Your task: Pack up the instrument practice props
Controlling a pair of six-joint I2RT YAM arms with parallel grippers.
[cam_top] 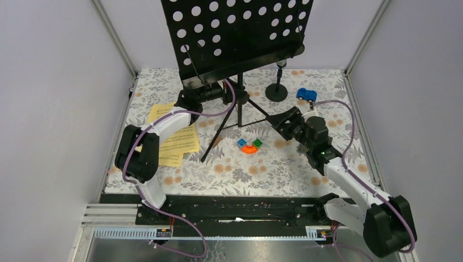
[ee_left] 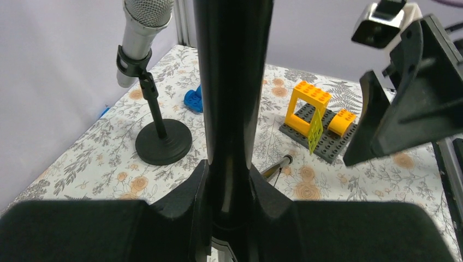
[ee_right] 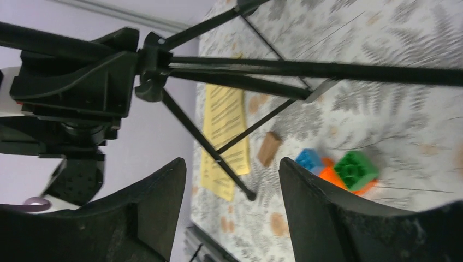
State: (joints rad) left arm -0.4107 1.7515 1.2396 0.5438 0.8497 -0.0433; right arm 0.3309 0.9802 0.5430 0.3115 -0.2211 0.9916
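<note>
Centrally, the black perforated tripod-legged music rack is shown upright at the far side of the floral-patterned table. Its pole is clamped between the fingers of the left gripper, just below the perforated panel. The right gripper is held with its jaws parted and nothing between them, close to the rack's tripod on the right; whether it touches cannot be told. The yellow sheet-music pages are laid flat to the left of the rack, partly covered by the left arm. A silver microphone is seated in a short black round-based holder right of the pole, its head hidden under the panel in the top view. A small blue toy car is seen further right. An orange curved block, carrying blue and green bricks, lies between the rack's near legs, with a small brown block beside it. A yellow brick frame on a grey plate is visible beyond the pole.
</note>
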